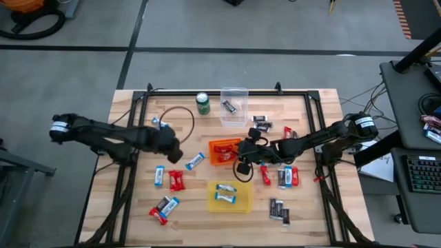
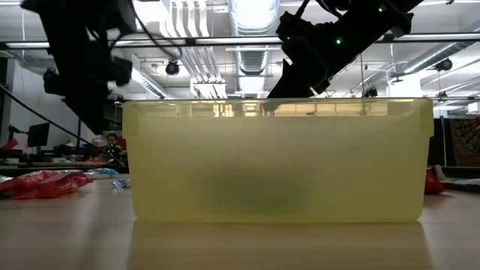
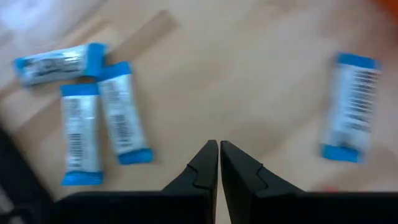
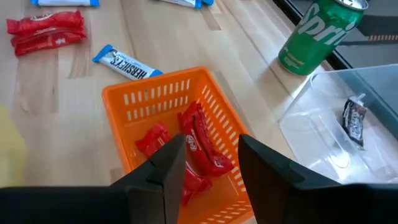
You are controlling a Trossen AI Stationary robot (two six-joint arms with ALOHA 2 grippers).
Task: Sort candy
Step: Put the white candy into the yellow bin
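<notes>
My right gripper stands open over the orange bin, where several red candy bars lie on the bottom. In the high view it hovers at the table's middle. My left gripper is shut and empty, pointing down above bare wood. Blue-and-white candy bars lie flat on the table around it: three in a cluster and one apart. In the high view it is left of the orange bin. More candy lies scattered: red, blue-and-white, dark.
A yellow bin holding blue-and-white bars stands near the front; it fills the low view. A clear bin with a dark bar and a green can stand at the back. A cable loop lies far left.
</notes>
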